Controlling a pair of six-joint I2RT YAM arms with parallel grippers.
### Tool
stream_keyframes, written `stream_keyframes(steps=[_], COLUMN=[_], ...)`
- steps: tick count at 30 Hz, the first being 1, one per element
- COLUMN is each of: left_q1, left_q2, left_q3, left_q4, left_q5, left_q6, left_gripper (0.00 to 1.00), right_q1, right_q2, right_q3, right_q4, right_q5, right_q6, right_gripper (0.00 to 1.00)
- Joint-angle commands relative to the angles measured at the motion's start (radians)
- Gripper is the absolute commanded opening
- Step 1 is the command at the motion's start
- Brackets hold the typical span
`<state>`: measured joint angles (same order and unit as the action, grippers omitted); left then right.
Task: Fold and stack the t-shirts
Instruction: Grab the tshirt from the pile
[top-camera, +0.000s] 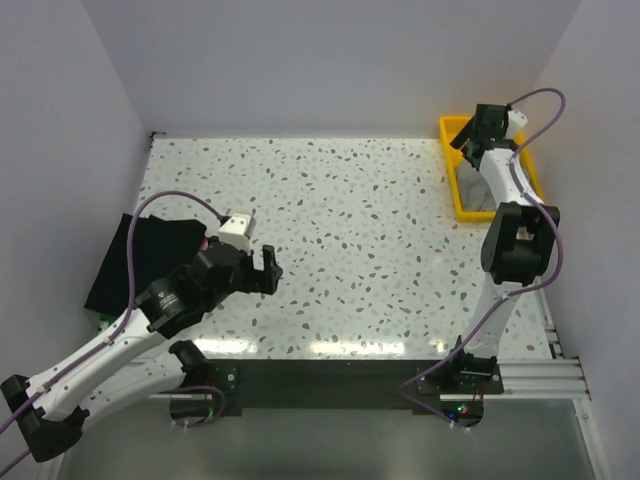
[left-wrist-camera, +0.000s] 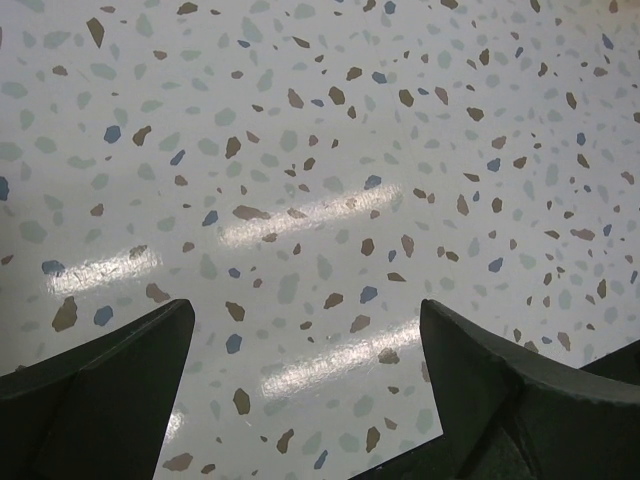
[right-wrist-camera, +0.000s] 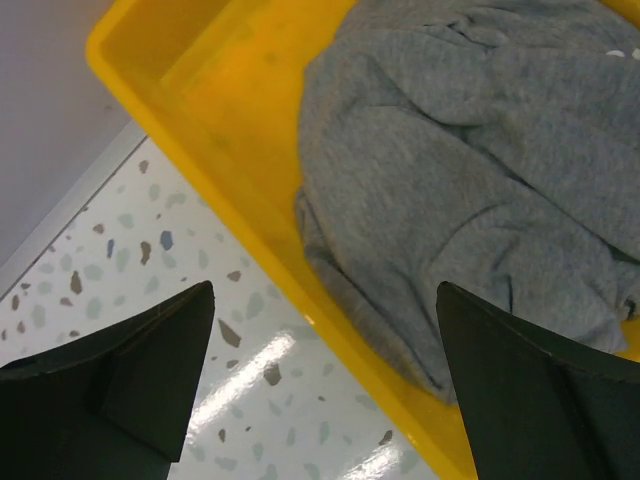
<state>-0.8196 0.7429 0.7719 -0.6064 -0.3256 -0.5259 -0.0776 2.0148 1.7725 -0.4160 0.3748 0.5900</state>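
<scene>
The right hand (right-wrist-camera: 325, 300) is held released over the far-right yellow tray (right-wrist-camera: 200, 70) containing a grey t-shirt (right-wrist-camera: 480, 170). The left hand (left-wrist-camera: 305, 310) is likewise released.

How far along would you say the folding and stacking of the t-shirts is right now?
Done: a black t-shirt that looks folded lies at the left edge of the table, a green sliver at its near corner. In hand: nothing; the right pincer hangs open over the yellow tray holding the crumpled grey t-shirt, the left pincer open above the table. Left: lift out, fold and stack the grey one.
</scene>
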Motion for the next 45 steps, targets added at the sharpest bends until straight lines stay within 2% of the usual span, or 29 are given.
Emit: stream_keyframes(steps=[1,10,19,23,25,26,27,30,31,32,33,45], left_q1=[-0.001,-0.003,-0.001,-0.001,-0.003,-0.001,-0.003,-0.003,-0.003,-0.001,-0.003,-0.003], left_q2=[-0.007,0.026,0.049,0.041,0.044,0.047,0.050,0.055,0.053,0.052,0.050,0.036], left_q3=[-0.013,-0.014,-0.014,-0.016,-0.016,-0.014,-0.014,-0.014,-0.014,-0.014,-0.014,-0.014], left_q4=[0.034,0.042,0.043,0.045,0.046,0.046,0.046,0.046,0.046,0.046,0.048,0.048], left_q5=[0.017,0.030,0.043,0.042,0.045,0.048,0.049,0.051,0.051,0.051,0.049,0.057], left_q6=[0.033,0.044,0.044,0.046,0.047,0.049,0.049,0.050,0.050,0.047,0.049,0.050], left_gripper=[1.00,1.00,1.00,1.00,1.00,1.00,1.00,1.00,1.00,1.00,1.00,1.00], right_q1=[-0.039,-0.097,-0.120,-0.120,-0.120,-0.122,-0.120,-0.120,-0.120,-0.120,-0.122,-0.119], right_q2=[0.041,0.114,0.203,0.223,0.219,0.214,0.199,0.168,0.144,0.131,0.115,-0.174], right_q3=[0.036,0.021,0.027,0.028,0.018,0.015,0.012,0.005,0.011,0.016,0.019,0.070], right_q4=[0.028,0.026,0.008,0.011,0.022,0.023,0.028,0.029,0.025,0.022,0.016,0.006], right_q5=[0.085,0.144,0.098,0.076,0.070,0.065,0.064,0.062,0.062,0.062,0.064,-0.049], right_q6=[-0.051,-0.150,-0.090,-0.075,-0.071,-0.070,-0.070,-0.067,-0.067,-0.068,-0.067,-0.050], right_gripper=[0.95,0.96,0.92,0.82,0.69,0.60,0.41,0.19,0.08,0.03,0.00,0.00])
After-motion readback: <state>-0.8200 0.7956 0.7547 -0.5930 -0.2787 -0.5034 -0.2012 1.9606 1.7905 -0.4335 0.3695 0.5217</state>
